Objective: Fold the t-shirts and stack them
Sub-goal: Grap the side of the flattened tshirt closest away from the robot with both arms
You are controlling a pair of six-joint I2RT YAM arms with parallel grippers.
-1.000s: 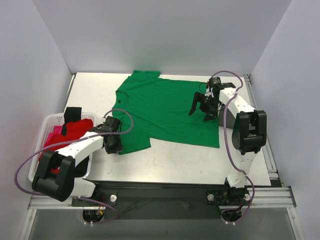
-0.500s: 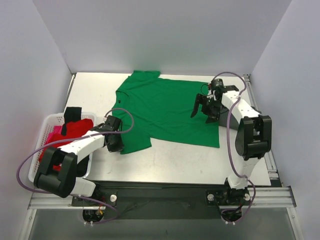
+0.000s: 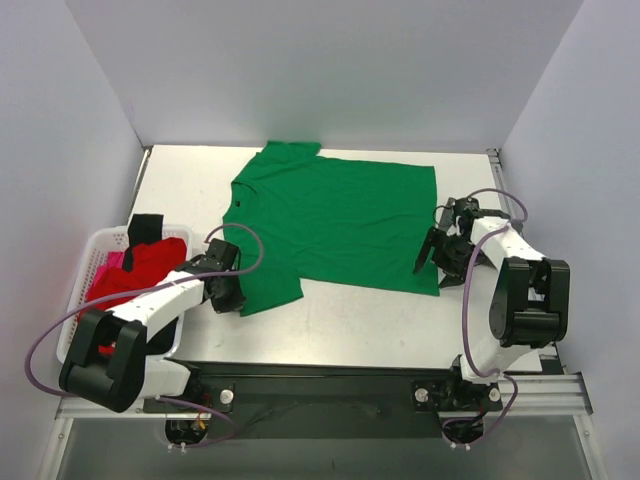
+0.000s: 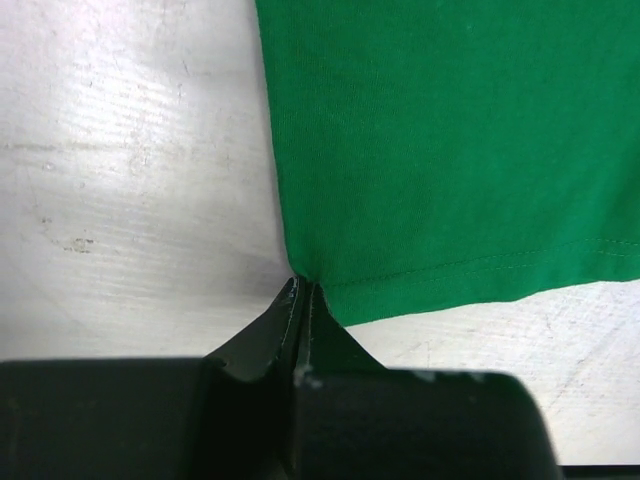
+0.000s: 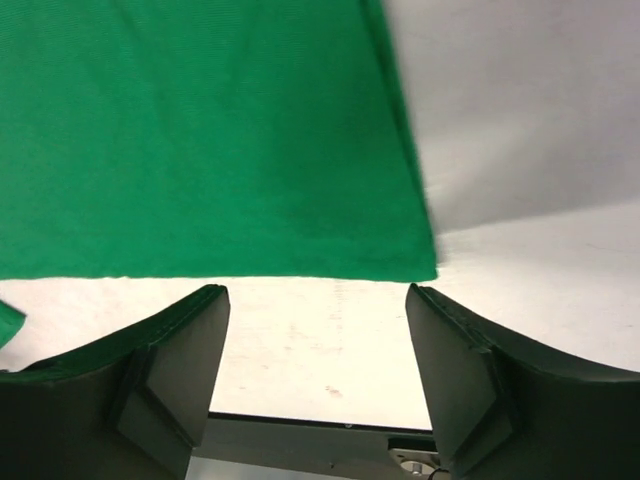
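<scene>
Left end effector (image 4: 300,292), lower left of top view: jaws together, clamped on lower-left corner of green t-shirt (image 3: 340,215), likely pinched to lift for fold. Right end effector (image 5: 315,295), right of centre: jaws apart, nothing between, poised by lower-right corner, probably for matching grasp. Left edge: white basket (image 3: 92,250) holds red t-shirt (image 3: 150,262). Green t-shirt flat on table (image 3: 350,320), spread toward upper centre.
</scene>
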